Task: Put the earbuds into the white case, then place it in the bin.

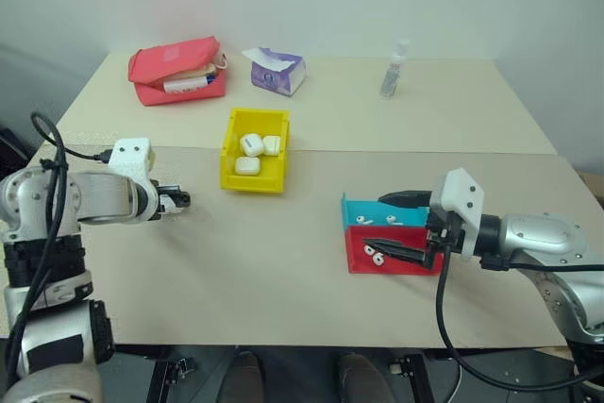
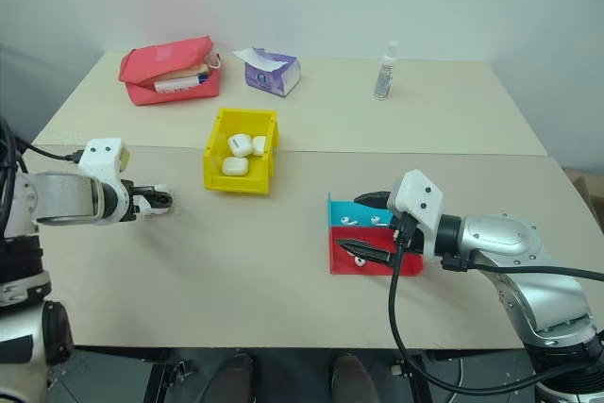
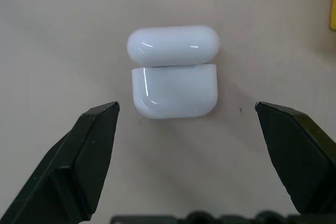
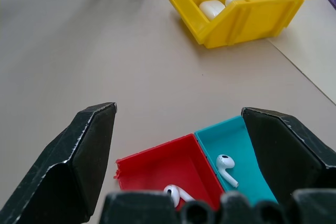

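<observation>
The white case (image 3: 173, 90) lies on the table with its lid (image 3: 173, 45) seemingly flipped open. My left gripper (image 3: 186, 114) hovers just over it, open, one finger on each side and not touching it. In the head views that gripper (image 1: 179, 199) is at the table's left. My right gripper (image 1: 389, 226) is open over the two small trays. Two of the earbuds (image 4: 226, 163) lie in the blue tray (image 1: 382, 212), and others (image 1: 375, 254) lie in the red tray (image 1: 387, 261). The yellow bin (image 1: 253, 181) stands mid-table and holds three white cases (image 1: 247, 165).
A red pouch (image 1: 177, 70), a purple tissue pack (image 1: 277, 70) and a small spray bottle (image 1: 395, 70) stand along the far table. A seam between the two tabletops runs under the bin.
</observation>
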